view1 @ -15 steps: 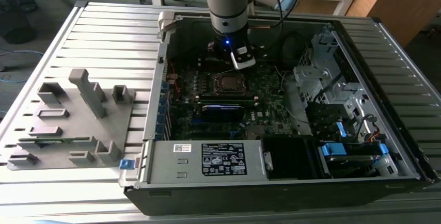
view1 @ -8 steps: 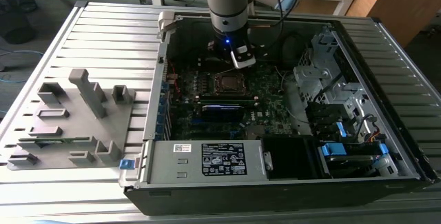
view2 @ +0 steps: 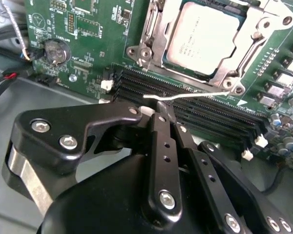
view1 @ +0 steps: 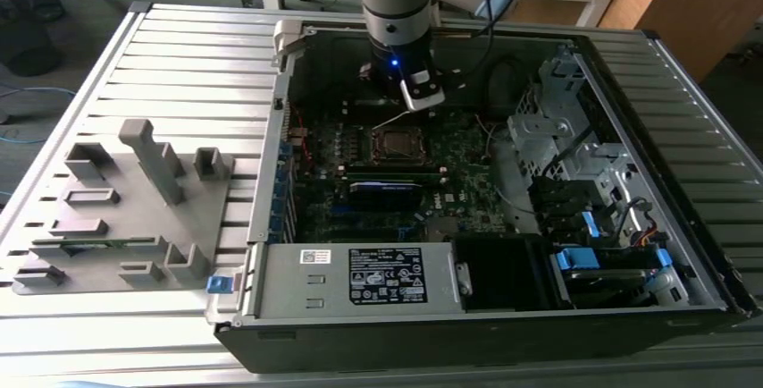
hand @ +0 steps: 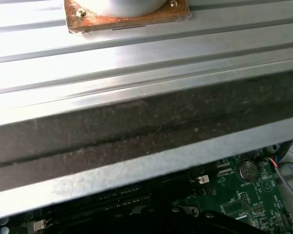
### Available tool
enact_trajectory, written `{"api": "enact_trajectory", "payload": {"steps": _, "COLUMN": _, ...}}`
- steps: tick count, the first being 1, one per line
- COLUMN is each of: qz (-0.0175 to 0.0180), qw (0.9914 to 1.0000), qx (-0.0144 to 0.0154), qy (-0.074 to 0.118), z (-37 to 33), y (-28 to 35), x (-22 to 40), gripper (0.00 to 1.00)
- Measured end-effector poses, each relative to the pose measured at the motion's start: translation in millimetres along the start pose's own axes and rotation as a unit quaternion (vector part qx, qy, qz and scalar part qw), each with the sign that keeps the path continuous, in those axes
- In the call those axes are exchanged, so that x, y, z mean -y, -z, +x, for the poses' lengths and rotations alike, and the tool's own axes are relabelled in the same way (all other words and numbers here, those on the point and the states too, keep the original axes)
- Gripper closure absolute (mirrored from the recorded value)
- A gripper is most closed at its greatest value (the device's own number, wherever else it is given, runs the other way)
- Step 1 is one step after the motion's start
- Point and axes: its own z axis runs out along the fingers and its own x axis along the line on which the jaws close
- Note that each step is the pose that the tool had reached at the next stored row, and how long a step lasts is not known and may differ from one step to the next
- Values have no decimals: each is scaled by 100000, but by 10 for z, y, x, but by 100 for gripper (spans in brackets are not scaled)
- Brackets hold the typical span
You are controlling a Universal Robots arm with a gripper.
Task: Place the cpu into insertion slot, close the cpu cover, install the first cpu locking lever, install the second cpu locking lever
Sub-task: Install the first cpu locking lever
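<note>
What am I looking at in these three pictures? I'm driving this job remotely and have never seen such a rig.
One robot arm reaches into an open black computer case lying on a slatted metal table, with a grey moulded parts tray on the exterior view's left. That view is from a camera off the arm; both wrist views ride on it. In the second wrist view the black gripper hangs over the green motherboard. The square silver-topped cpu sits in place, the silver metal cover frame closed over it. The fingers are shut, their tips by the free end of a thin wire locking lever; whether they touch is unclear. The first wrist view looks along the table slats and case edge.
</note>
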Motion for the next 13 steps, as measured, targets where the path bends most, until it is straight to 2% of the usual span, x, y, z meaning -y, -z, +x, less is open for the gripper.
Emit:
{"api": "enact_trajectory", "payload": {"steps": 3, "qz": -56, "qw": 100000, "qx": -4, "qy": -4, "z": -1, "y": 10, "x": -3, "gripper": 89}}
{"api": "enact_trajectory", "payload": {"steps": 8, "qz": -779, "qw": 99997, "qx": -162, "qy": -230, "z": 11, "y": 4, "x": -15, "gripper": 89}}
{"api": "enact_trajectory", "payload": {"steps": 13, "qz": -785, "qw": 99997, "qx": -166, "qy": -233, "z": 13, "y": 3, "x": -24, "gripper": 89}}
